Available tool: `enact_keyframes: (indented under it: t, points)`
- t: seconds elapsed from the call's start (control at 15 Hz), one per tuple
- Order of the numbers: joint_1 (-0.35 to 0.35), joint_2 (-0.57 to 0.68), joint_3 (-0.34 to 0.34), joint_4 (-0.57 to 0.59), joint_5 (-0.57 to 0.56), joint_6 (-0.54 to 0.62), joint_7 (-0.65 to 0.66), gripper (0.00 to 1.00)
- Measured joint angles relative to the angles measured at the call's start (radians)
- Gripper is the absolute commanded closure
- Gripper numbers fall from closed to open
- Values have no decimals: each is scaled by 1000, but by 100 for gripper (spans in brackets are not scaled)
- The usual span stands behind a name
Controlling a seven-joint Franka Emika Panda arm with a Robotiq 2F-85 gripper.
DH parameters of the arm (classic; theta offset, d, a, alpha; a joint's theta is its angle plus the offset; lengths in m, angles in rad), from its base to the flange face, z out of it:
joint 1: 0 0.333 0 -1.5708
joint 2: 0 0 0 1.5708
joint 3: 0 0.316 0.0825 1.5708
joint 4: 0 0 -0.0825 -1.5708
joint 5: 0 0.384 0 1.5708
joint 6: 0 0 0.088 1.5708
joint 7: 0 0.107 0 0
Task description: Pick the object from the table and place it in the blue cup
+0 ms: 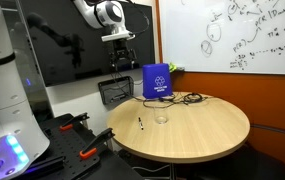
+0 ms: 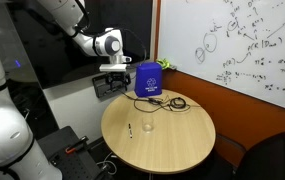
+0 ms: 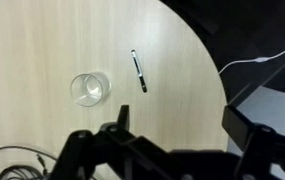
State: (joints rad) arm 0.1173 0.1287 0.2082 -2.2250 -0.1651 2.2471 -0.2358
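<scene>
While the gripper (image 1: 120,62) hangs open and empty above the table (image 1: 217,132), the thin pen (image 3: 139,70) may roll away when pinched.

Counts, all views:
- One round light-wood desk (image 1: 210,138).
- On the desk:
  - one thin black-and-white pen (image 3: 139,70)
  - one clear glass tumbler (image 3: 90,88)
  - one blue boxy bin with a white logo (image 1: 156,82)
  - one tangle of black cable (image 1: 187,98)
- One white wall whiteboard (image 1: 244,35) with scribbles.
- One white robot arm (image 2: 106,44).
- One black plate with orange clamps (image 1: 115,92) beside the desk.
</scene>
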Motion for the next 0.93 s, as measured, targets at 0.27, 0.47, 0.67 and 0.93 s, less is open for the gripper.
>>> enact_keyframes:
  t: [0.27, 0.47, 0.67, 0.93]
  points:
    - [-2, 11, -3, 2, 15, 4, -59, 0]
    - [-22, 80, -10, 0, 86, 49, -260, 0]
    - [-46, 194, -11, -3, 105, 187, -383, 0]
    - [-72, 381, -16, 27, 87, 368, -404, 0]
